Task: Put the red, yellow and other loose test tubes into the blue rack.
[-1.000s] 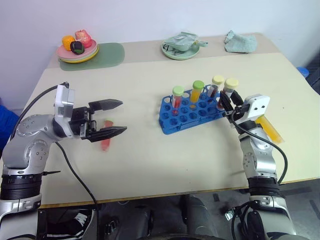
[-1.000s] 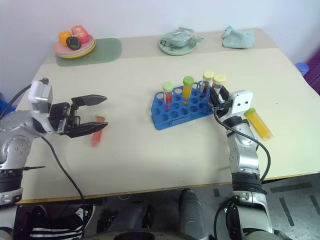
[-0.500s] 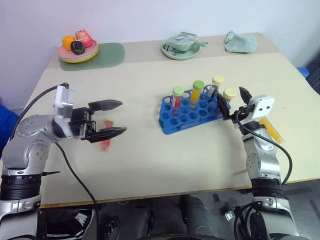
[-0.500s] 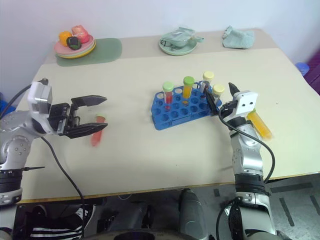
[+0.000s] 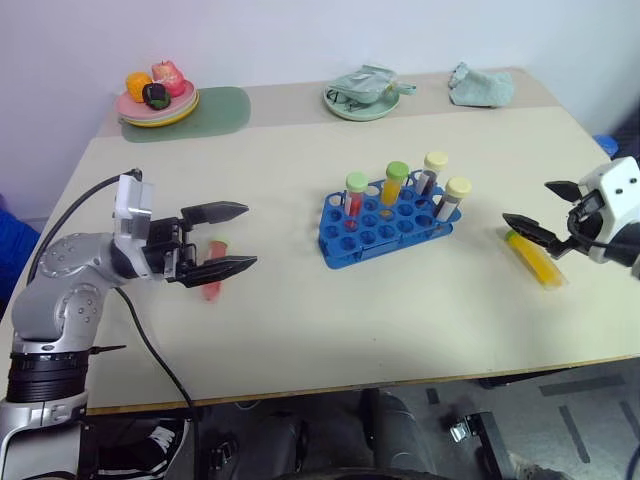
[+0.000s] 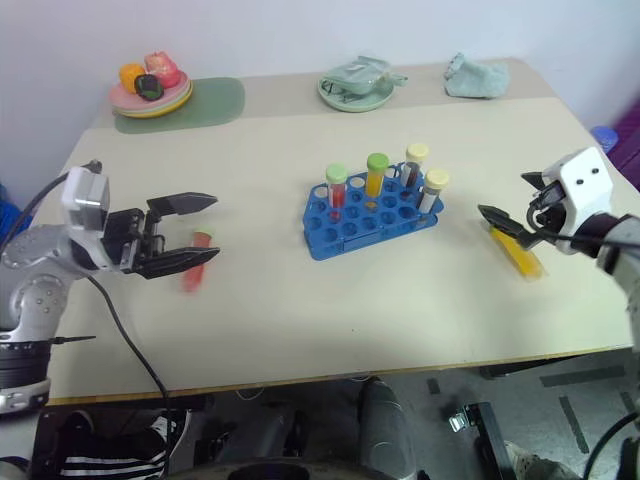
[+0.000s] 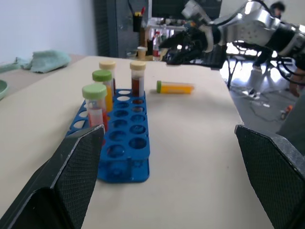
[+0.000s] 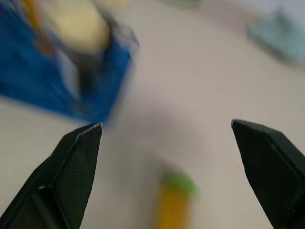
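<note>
Standing at the middle of the surface (image 5: 300, 320), the blue rack (image 5: 385, 226) held four capped tubes upright along its far side. Right of the rack, the yellow tube (image 5: 535, 258) lay flat beneath the right gripper (image 5: 540, 213), jaws spread. Left of the rack, the red tube (image 5: 212, 283) lay partly hidden behind the left gripper (image 5: 238, 238), jaws spread wide and empty.

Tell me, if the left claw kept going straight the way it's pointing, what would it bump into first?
Probably the blue rack. The left gripper, open, points level across the table, and its wrist view looks straight at the rack's near end, with nothing between. The red tube lies below its fingers and would likely be passed over.
</note>
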Tool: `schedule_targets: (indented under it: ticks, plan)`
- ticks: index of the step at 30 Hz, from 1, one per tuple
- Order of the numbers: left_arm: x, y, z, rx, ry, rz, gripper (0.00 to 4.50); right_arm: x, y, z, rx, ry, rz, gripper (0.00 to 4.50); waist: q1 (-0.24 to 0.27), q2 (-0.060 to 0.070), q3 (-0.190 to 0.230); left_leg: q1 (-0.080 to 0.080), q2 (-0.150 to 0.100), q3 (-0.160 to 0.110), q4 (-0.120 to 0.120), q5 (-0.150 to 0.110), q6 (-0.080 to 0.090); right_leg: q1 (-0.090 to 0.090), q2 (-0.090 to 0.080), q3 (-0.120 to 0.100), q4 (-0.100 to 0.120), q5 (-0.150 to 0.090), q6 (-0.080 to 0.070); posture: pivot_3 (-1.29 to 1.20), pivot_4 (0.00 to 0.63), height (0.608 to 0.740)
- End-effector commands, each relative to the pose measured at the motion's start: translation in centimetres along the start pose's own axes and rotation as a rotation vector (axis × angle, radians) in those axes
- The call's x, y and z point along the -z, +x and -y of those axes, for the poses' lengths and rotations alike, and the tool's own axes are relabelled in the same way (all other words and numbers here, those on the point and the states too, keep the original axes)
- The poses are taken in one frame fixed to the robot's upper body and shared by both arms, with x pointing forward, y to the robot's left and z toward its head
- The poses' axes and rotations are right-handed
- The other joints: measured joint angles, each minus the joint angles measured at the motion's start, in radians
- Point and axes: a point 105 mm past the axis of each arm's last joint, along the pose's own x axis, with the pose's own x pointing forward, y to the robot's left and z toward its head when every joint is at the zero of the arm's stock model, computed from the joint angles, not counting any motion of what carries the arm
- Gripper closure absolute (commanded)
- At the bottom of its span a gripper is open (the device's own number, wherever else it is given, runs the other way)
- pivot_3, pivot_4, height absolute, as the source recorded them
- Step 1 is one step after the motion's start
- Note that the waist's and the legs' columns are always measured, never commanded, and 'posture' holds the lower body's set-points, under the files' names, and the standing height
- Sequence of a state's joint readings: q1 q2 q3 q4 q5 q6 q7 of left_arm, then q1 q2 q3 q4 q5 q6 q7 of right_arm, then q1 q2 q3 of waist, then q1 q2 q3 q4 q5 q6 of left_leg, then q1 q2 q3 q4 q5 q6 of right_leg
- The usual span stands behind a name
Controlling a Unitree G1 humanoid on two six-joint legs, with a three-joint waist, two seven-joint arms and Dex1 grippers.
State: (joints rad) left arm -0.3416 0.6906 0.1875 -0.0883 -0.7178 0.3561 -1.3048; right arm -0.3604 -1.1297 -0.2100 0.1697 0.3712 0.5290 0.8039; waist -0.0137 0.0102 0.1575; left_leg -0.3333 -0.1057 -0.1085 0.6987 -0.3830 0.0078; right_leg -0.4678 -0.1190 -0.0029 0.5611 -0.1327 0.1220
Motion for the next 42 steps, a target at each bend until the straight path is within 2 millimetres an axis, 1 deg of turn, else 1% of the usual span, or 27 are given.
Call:
schedule_targets:
  ticks: [1,3,6,8,12,14,17,20,23,28,33,42]
  plan:
    - [-0.6,0.5,0.1,0.01,0.053,0.014,0.0,0.8,-0.3,1.9,-0.022,0.038,-0.153,0.07,0.0,0.0,0.0,0.0,0.0,0.0,0.0,0.0,0.0,0.0,0.0,0.0,-0.001,0.0,0.0,0.0,0.15,0.74]
    - [-0.5,0.6,0.1,0.01,0.052,0.02,0.0,1.4,-0.2,1.7,-0.09,0.1,-0.224,0.07,0.0,0.0,0.0,-0.001,0.001,0.0,0.0,0.0,0.0,-0.001,0.0,0.0,-0.001,0.0,0.0,0.0,0.15,0.74]
    - [-0.3,0.7,0.5,0.01,0.05,0.023,0.0,1.9,0.6,2.1,-0.114,0.171,-0.3,0.07,0.001,0.0,0.0,-0.002,0.001,0.0,0.0,0.0,0.0,-0.001,0.0,0.0,-0.001,0.0,0.0,0.0,0.15,0.74]
    - [-0.2,0.7,0.8,0.006,0.047,0.023,0.0,2.2,1.0,2.4,-0.118,0.251,-0.349,0.07,0.0,0.001,0.0,-0.002,0.001,0.0,0.0,0.0,0.0,-0.001,0.0,0.0,-0.001,0.0,0.0,0.0,0.15,0.74]
    - [-0.1,0.4,1.2,-0.018,0.045,0.021,0.0,3.0,1.8,2.8,-0.133,0.215,-0.425,0.07,0.002,0.0,0.0,-0.005,0.001,-0.001,0.0,0.0,0.0,-0.004,-0.001,0.0,-0.001,0.0,0.0,0.0,0.15,0.74]
    - [-0.2,0.2,1.3,-0.03,0.045,0.02,0.0,3.5,2.1,2.6,-0.144,0.245,-0.459,0.07,0.002,0.0,0.0,-0.005,0.0,-0.001,0.0,0.0,0.0,-0.005,-0.001,0.0,-0.001,0.0,0.0,0.0,0.15,0.74]
    - [-0.2,0.1,1.5,-0.046,0.048,0.021,0.0,4.4,2.2,2.6,-0.136,0.238,-0.516,0.07,0.001,0.0,0.0,-0.005,0.0,-0.001,0.0,0.0,0.0,-0.005,-0.001,0.0,0.0,0.0,0.0,0.0,0.15,0.74]
    - [-0.2,0.1,1.8,-0.053,0.05,0.021,0.0,4.3,2.4,2.5,-0.145,0.252,-0.525,0.07,0.001,0.0,0.0,-0.006,0.0,-0.001,0.0,0.0,0.0,-0.006,-0.001,0.0,0.0,0.0,0.0,0.0,0.15,0.74]
    - [-0.1,0.2,2.0,-0.06,0.048,0.025,0.0,4.0,2.8,1.9,-0.173,0.273,-0.54,0.07,-0.001,0.001,0.0,-0.005,0.0,-0.001,0.0,0.0,0.0,-0.006,-0.001,0.0,0.0,0.0,0.0,0.0,0.15,0.74]
    - [0.0,0.5,2.0,-0.069,0.051,0.034,0.0,4.5,3.5,1.1,-0.176,0.301,-0.584,0.07,-0.001,0.001,0.0,-0.005,0.0,-0.001,0.0,0.0,0.0,-0.006,-0.001,0.0,0.0,0.0,0.0,0.0,0.15,0.74]
    - [-0.1,0.6,2.1,-0.068,0.054,0.036,0.0,5.5,3.2,0.5,-0.212,0.276,-0.654,0.07,0.002,0.001,0.0,-0.006,0.0,-0.001,0.0,0.0,0.0,-0.006,-0.001,0.0,0.0,0.0,0.0,0.0,0.15,0.74]
    - [-0.2,0.8,2.2,-0.076,0.057,0.042,0.0,6.8,3.0,0.4,-0.208,0.26,-0.707,0.07,-0.001,0.001,0.0,-0.006,0.0,-0.001,0.0,0.0,0.0,-0.006,-0.001,0.0,0.001,0.0,0.0,0.0,0.15,0.74]
